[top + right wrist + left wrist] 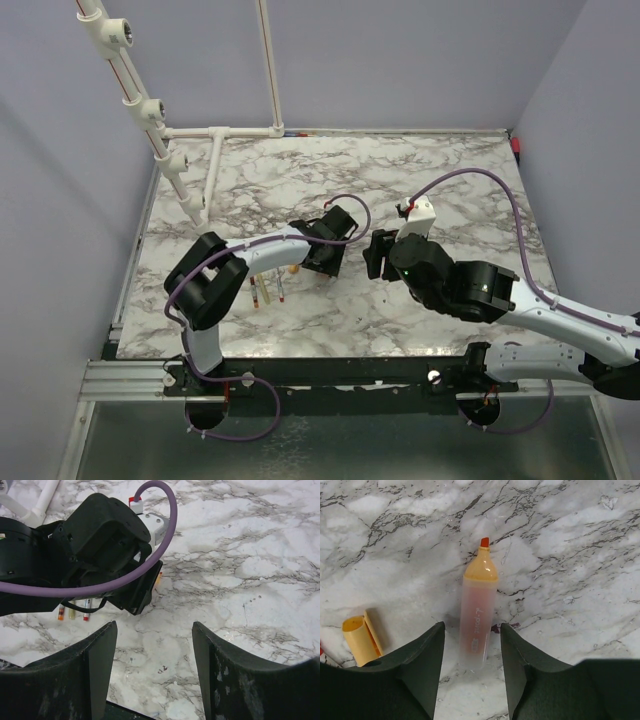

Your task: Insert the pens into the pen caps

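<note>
Marble table [580, 555]: frosted orange-nosed pen [479, 620] lies between the left fingers [420, 670], pointing away from them; they're apart, gripping nothing. The right fingers [95, 670] gape, empty.

Right gripper [153, 627] jaws wide apart, bare marble table [260, 570] showing between. Ahead-left: left arm [100, 540], purple cable [170, 535] looping across it; three pens [73, 611] poking out beneath.
</note>
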Available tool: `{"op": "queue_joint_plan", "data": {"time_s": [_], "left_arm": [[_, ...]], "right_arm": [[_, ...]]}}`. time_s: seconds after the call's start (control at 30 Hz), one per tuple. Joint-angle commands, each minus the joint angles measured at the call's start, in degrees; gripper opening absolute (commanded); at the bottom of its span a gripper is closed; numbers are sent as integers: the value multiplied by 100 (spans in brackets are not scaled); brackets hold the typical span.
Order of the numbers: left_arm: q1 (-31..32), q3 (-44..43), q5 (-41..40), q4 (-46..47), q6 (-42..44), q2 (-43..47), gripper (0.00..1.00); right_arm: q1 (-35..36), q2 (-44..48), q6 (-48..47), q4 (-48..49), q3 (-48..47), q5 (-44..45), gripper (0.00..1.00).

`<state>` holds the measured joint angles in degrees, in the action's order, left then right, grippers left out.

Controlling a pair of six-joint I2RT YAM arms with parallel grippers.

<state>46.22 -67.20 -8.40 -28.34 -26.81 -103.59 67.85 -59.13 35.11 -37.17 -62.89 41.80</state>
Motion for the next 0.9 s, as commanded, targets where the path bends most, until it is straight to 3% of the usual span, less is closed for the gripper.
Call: {"op": "queue_joint_plan", "data": {"time_s": [0.0, 0.67, 0.87], "left_arm": [[19, -184, -147, 48, 88, -216, 48], [271, 84, -843, 39, -291, -574, 31], [276, 265, -1045, 39, -340, -538, 16]], "right_arm": [[-27, 10, 39, 51, 54, 150, 66], [-27, 61, 65, 86, 111, 44, 66], [-27, 46, 129, 33, 63, 13, 66]]}}
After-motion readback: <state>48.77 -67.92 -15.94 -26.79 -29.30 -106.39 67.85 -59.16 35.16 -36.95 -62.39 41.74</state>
